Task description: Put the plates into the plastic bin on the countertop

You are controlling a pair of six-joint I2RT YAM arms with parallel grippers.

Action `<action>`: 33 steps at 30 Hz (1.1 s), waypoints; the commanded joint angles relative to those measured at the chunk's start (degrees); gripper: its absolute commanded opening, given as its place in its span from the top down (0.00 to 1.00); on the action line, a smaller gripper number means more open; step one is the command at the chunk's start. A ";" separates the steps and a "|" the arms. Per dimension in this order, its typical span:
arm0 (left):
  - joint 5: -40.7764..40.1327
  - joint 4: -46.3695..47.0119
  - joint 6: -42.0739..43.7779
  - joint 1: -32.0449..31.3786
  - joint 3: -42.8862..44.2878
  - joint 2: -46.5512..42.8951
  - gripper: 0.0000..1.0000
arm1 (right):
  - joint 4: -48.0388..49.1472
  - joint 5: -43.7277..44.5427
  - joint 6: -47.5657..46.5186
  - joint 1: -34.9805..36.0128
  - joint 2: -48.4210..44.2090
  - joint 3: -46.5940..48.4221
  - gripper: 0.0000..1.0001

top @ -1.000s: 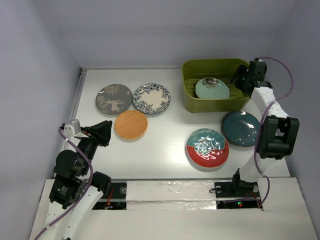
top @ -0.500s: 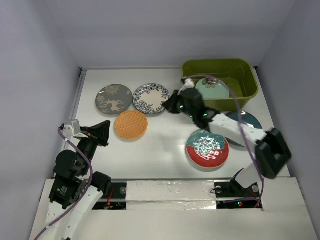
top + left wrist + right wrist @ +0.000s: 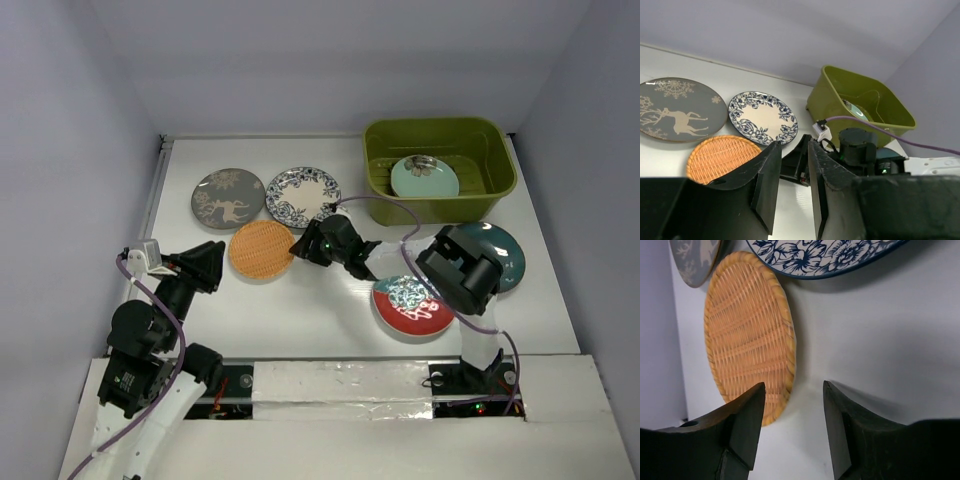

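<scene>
Counter (image 3: 320, 300), white, L to R from the top cam. Left gripper (image 3: 793, 148) hangs over the near-left corner, aimed toward the plates. Its fingers have only a narrow gap and nothing betw. them.

Grey deer plate (image 3: 228, 197) lies flat at far left. Orange textured plate (image 3: 262, 249) is nearer and slightly R, also flat, close to the deer plate; can't tell if they touch. Blue floral plate (image 3: 303, 196) sits beside the deer plate, rims meeting or nearly so.

Right gripper (image 3: 793, 387) is low over the counter just R of the orange textured plate, tips pointed at its rim. Fingers are moderately apart and hold nothing; in the wrist cam the plate's edge is just ahead of the gap. Right arm stretches across the middle, elbow folded over the R side.

Red-and-teal floral plate (image 3: 415, 303) lies flat near the front, partly under the arm. Dark teal plate (image 3: 497, 255) is behind and R of it, partly hidden by the elbow.

Plastic bin (image 3: 440, 128), olive green, stands at the back R. Mint green plate (image 3: 424, 178) is inside, left of the bin's middle; flat or leaning, can't tell. A flower print shows on it near its far edge. Five plates are out on the counter, one visibly in the bin.
</scene>
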 commanded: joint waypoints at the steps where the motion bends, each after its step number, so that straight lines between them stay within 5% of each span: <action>1: 0.04 2.02 0.13 -0.38 -0.09 -0.24 0.75 | 9.47 -0.92 5.96 1.25 3.21 1.52 0.46; 7: -0.05 2.02 -0.04 -0.38 -0.09 0.46 0.73 | 12.02 0.49 10.01 1.25 7.44 2.93 0.61; 9: -0.22 1.93 -0.05 -0.38 -0.09 0.46 0.72 | 14.74 0.49 10.98 1.25 7.01 1.62 0.88; 11: -0.66 1.76 -0.22 -0.38 0.00 0.37 0.71 | 17.21 1.01 11.43 1.78 4.39 -0.84 1.00; 18: -4.17 0.88 -2.33 -0.38 0.70 0.55 0.69 | 16.34 2.16 3.44 2.84 -16.84 -10.16 1.00; 23: -3.75 1.84 -3.03 -0.38 0.17 2.47 0.70 | -0.87 12.34 -9.56 0.74 -36.73 -9.82 1.00; 28: 4.92 2.81 -3.38 -0.38 1.48 10.89 0.82 | -12.29 6.15 -18.17 -18.54 -49.93 -6.58 1.00; 33: 17.78 9.91 -8.03 -0.38 2.02 17.24 0.83 | -17.59 3.93 -22.67 -34.58 -47.50 0.37 1.00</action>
